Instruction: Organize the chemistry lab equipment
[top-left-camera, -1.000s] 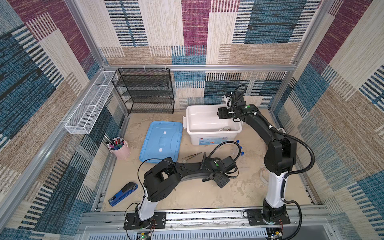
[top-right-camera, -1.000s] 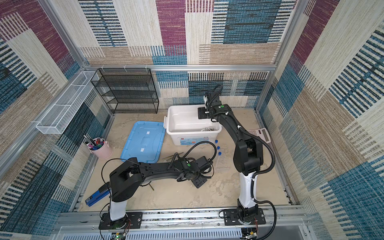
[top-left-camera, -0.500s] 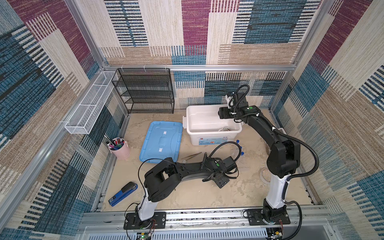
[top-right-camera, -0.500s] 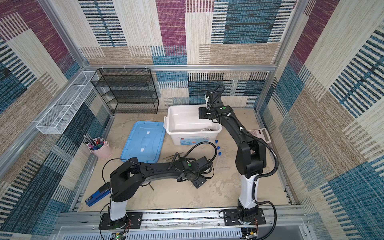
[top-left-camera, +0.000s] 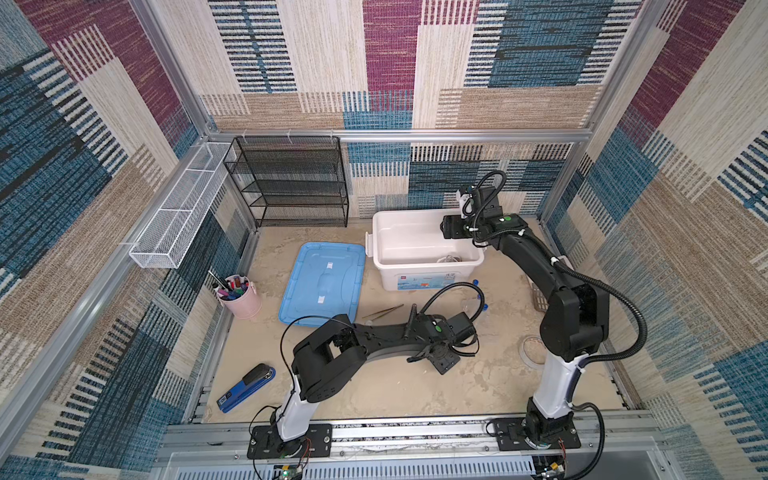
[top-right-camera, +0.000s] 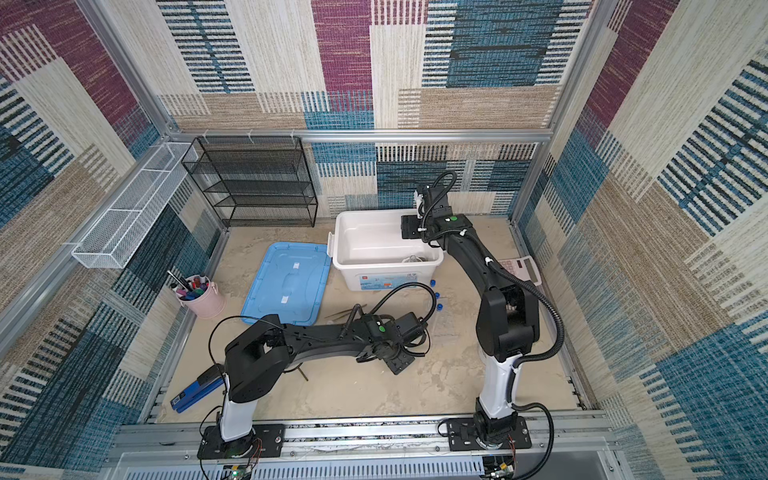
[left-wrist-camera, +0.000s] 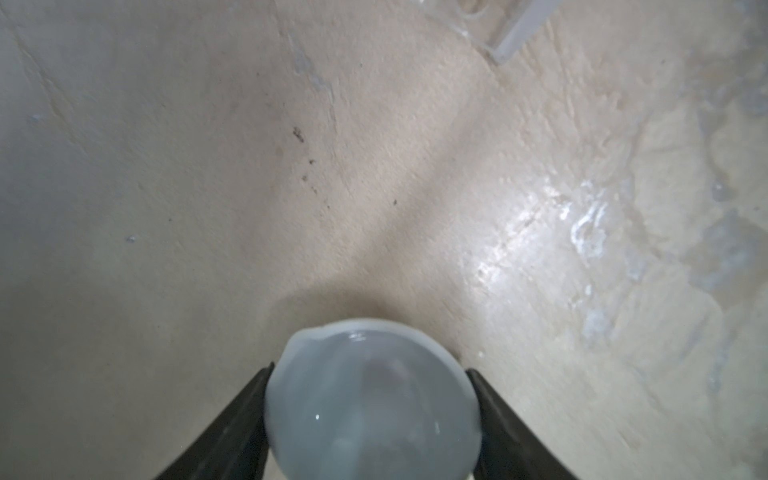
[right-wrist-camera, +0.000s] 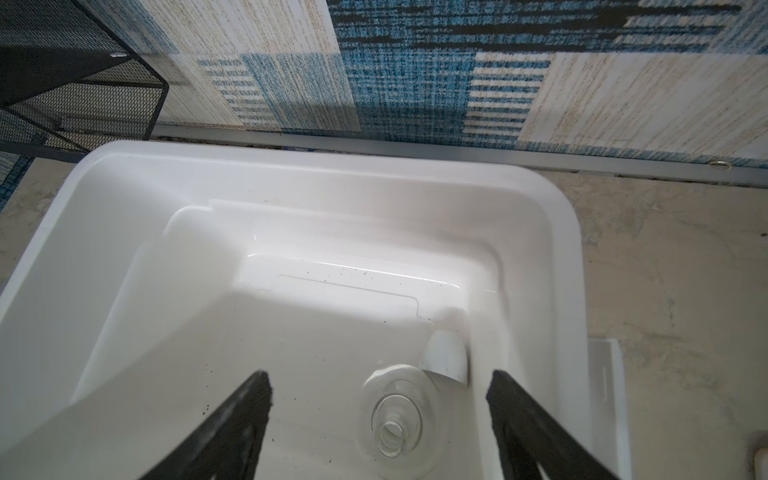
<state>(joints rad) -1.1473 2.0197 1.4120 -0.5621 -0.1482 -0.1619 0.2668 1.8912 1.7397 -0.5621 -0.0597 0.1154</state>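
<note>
L hand (left-wrist-camera: 368, 370) grips white dish (left-wrist-camera: 370, 415) on tabletop (left-wrist-camera: 249, 166), near centre. R hand (right-wrist-camera: 379, 378) open over white bin (right-wrist-camera: 316, 164), back centre; flask (right-wrist-camera: 397, 424) + pestle (right-wrist-camera: 444, 353) inside.

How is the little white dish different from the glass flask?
The white dish is milky and wide open; the glass flask is see-through with a narrow neck. The dish sits pinched in the left hand; the flask rests in the white bin, untouched below the open right hand. Both are round.
</note>
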